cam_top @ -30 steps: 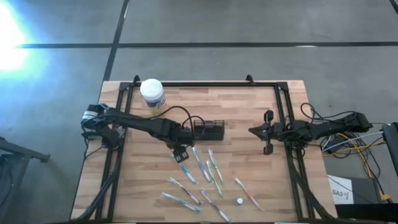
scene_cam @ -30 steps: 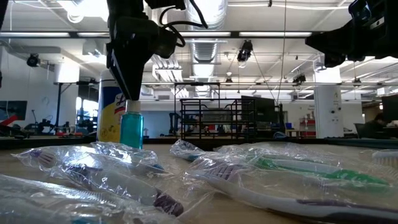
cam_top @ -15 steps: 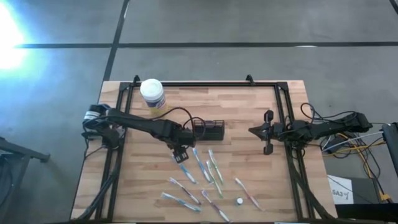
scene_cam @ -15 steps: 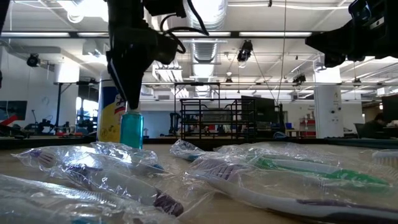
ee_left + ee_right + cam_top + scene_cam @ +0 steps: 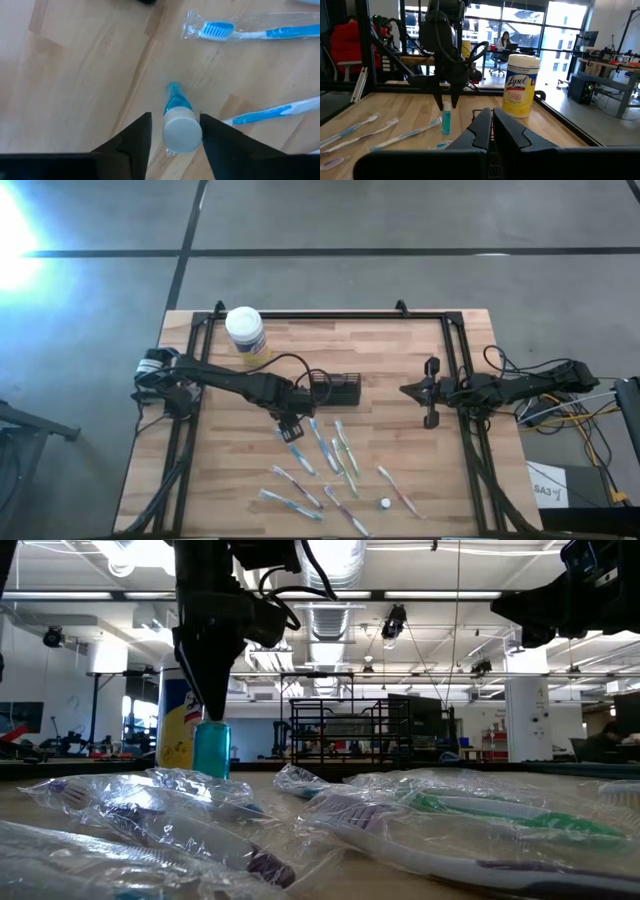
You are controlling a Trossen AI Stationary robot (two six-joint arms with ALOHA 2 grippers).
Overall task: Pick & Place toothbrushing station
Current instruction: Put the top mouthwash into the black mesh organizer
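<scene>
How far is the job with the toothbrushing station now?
Done: nothing visible; the black toothbrushing station looks empty. In hand: the left end effector stands over an upright blue tube with a white cap, fingers on both sides, not yet clearly gripping. Left: the wrapped toothbrushes lie scattered on the table. The right end effector waits shut at the right side.

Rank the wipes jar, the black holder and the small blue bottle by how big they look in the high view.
1. Black holder and wipes jar: look alike, too close to rank.
2. Small blue bottle: clearly smallest.
</scene>
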